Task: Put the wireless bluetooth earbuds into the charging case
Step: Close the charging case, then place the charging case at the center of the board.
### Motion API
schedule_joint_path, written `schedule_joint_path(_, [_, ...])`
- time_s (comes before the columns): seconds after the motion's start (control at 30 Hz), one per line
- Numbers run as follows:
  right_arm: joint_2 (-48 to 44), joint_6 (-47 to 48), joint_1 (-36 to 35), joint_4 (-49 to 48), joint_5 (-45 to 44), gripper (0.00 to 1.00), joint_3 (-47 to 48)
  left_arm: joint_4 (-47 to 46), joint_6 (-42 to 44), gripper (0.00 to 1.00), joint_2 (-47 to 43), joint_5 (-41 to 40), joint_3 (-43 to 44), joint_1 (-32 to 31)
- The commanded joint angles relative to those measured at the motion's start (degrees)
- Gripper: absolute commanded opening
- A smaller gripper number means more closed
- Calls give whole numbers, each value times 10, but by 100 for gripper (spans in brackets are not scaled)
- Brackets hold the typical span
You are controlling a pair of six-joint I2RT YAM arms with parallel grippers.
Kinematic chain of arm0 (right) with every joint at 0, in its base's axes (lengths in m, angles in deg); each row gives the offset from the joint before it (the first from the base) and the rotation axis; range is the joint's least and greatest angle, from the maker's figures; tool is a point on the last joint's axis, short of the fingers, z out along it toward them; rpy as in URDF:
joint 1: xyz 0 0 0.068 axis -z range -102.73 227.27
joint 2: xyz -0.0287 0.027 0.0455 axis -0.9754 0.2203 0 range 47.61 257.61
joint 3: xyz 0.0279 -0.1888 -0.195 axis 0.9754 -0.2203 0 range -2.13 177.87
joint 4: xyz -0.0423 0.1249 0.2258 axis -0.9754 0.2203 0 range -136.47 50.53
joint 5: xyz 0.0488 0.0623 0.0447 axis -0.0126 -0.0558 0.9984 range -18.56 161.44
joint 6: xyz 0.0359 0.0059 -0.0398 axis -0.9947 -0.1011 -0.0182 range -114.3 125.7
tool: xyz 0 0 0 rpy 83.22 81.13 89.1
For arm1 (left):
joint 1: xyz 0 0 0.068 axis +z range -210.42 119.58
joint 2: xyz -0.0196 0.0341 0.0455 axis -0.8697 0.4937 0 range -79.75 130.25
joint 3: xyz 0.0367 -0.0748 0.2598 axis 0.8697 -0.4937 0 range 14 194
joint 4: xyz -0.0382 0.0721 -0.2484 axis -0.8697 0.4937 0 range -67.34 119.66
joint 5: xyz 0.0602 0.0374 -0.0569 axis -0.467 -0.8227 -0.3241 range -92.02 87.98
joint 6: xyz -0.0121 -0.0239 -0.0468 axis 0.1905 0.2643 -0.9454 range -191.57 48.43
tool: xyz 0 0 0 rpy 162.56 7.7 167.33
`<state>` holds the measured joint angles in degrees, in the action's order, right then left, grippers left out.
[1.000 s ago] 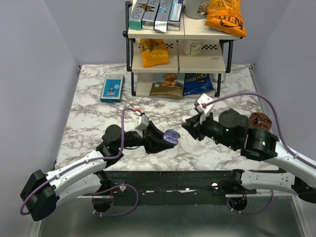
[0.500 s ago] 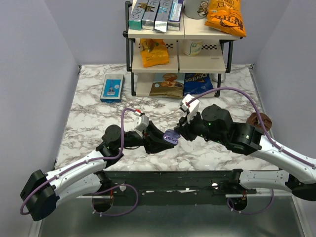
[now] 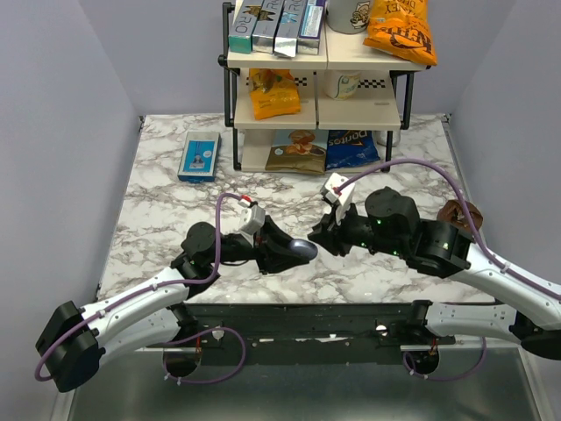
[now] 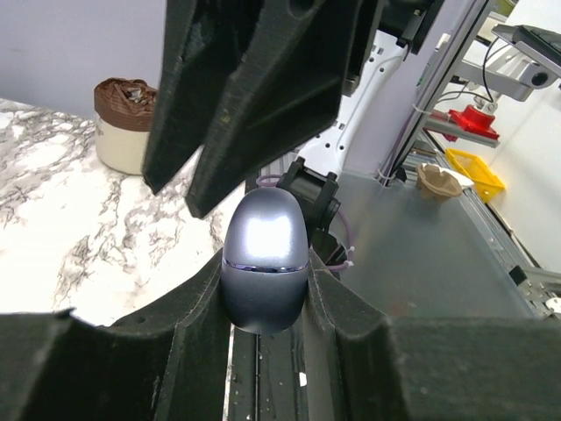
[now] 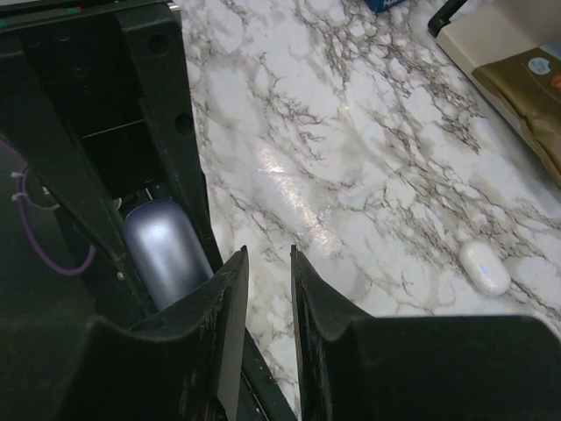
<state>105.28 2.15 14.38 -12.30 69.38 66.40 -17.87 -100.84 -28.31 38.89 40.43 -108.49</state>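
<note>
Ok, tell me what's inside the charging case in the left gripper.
The charging case is shut, clamped in the left gripper, so its inside is hidden: whether anything sits in it cannot be seen. A small white piece lies on the table.

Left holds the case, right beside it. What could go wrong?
The charging case looks shut in the left gripper: nowhere to insert an earbud. The right gripper, empty and close by, could knock the smooth case loose.

The case (image 4: 263, 237) is smooth, glossy bluish-grey plastic. The table (image 5: 351, 158) is polished, marble-patterned. The left hand (image 4: 263, 272) is matt black plastic.
</note>
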Motion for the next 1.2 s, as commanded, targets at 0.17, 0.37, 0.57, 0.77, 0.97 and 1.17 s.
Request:
schedule_joint_path(0.17, [-16,-21,-1,-6,-59,40,-9,7,17,0,-3,-27,5,0])
schedule_joint_path(0.37, [-34,-138,101,2,-133,53,-28,158,34,0,51,-221,36,1])
schedule_joint_path(0.57, [-32,-178,146,-17,-133,57,-88,235,-41,0,209,-355,109,36])
schedule_joint_path(0.77, [-54,-178,147,-40,-107,57,-123,254,-55,0,368,-337,205,80])
schedule_joint_path(0.97, [-67,-168,147,-50,-103,58,-141,244,-69,2,472,-329,264,111])
schedule_joint_path(1.17, [-66,-157,146,-50,-101,58,-146,244,-90,9,527,-314,284,126])
